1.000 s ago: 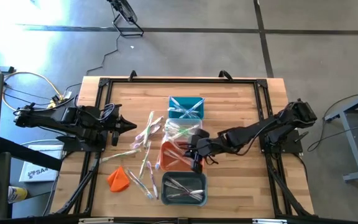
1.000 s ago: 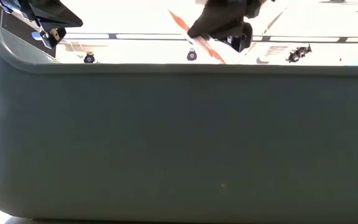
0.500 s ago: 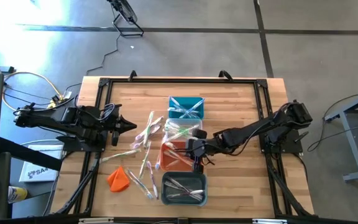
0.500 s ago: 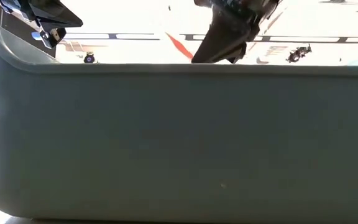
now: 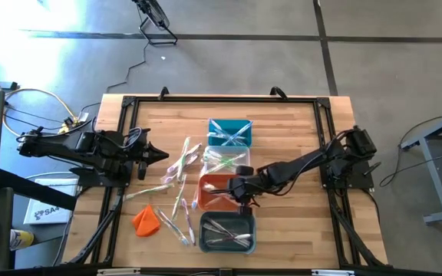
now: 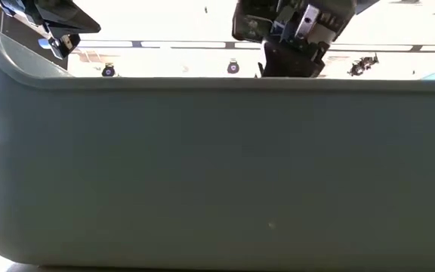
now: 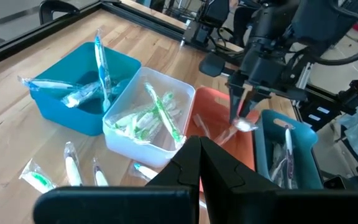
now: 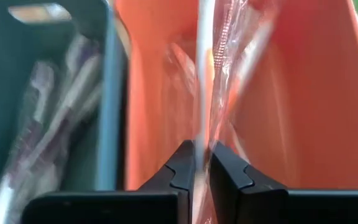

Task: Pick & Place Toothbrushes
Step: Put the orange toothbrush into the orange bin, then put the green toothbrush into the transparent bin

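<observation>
The wooden table point(image 5: 298, 138) carries a row of four bins down its middle: a blue bin point(image 5: 229, 132), a clear bin point(image 5: 225, 161), an orange bin point(image 5: 218, 192) and a grey bin point(image 5: 226, 231). Loose toothbrushes point(image 5: 176, 172) lie scattered on the wood just beside the bins, towards the left arm, with an orange cloth lump point(image 5: 146, 220) near the table's front edge. The left gripper point(image 5: 159, 156) waits off to that side above the wood, its jaws closed on nothing. The right gripper point(image 5: 242, 188) hangs over the orange bin with its jaws nearly together, pinching one wrapped toothbrush point(image 8: 211, 74) that dangles down into that bin; in the right wrist view the thin white handle runs straight out between the fingers point(image 8: 229, 171), sheathed in crinkled clear film. These brushes look very light and fairly stiff along the handle, but the wrapper is probably slick and loose, so a pinch on film alone could slip or let the brush swing. The safest hold seems to be across the hard handle near its middle, squeezing through the wrapper, not on the empty film ends.
</observation>
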{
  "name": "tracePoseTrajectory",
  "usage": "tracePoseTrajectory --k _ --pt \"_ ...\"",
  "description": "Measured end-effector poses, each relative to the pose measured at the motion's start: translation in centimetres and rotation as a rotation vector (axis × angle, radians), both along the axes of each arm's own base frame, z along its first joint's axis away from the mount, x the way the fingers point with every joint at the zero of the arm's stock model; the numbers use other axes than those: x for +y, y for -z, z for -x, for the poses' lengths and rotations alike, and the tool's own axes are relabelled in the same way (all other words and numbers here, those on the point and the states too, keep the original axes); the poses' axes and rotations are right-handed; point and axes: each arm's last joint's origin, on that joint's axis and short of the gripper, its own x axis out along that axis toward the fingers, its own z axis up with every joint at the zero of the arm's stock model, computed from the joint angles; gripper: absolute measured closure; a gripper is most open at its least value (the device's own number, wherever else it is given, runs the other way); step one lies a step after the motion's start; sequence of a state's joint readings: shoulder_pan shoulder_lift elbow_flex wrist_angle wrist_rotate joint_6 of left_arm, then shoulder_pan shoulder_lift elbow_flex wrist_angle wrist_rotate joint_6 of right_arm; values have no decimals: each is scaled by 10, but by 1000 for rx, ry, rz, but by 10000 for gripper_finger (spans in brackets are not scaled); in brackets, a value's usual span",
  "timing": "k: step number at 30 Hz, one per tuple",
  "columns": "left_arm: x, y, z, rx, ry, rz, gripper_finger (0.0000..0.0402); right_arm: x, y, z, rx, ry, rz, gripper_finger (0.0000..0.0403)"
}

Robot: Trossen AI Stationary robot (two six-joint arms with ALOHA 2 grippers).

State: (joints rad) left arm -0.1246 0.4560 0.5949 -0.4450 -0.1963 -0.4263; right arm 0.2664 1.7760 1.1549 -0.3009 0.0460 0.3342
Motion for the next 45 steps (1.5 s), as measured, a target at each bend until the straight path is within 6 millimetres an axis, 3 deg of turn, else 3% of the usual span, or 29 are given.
tracePoseTrajectory --k 12,17,22,27,35,41,45 --pt "0 0 0 0 0 0 402 -8 0 -2 1 23 2 248" --pt "0 0 0 0 1 -3 402 -14 -1 -3 2 36 -4 220" --pt "0 0 0 0 1 -3 402 -25 -18 0 -35 29 -64 224" --pt "0 0 0 0 1 -2 402 -37 -51 10 -126 35 -110 238" --pt "0 0 0 -2 8 4 402 -59 -105 39 -277 91 -129 262" --pt "-2 -2 -1 -27 33 116 402 -68 -132 61 -352 109 -137 286" --pt "-3 -2 -1 -22 41 174 402 -70 -147 76 -392 128 -116 322"
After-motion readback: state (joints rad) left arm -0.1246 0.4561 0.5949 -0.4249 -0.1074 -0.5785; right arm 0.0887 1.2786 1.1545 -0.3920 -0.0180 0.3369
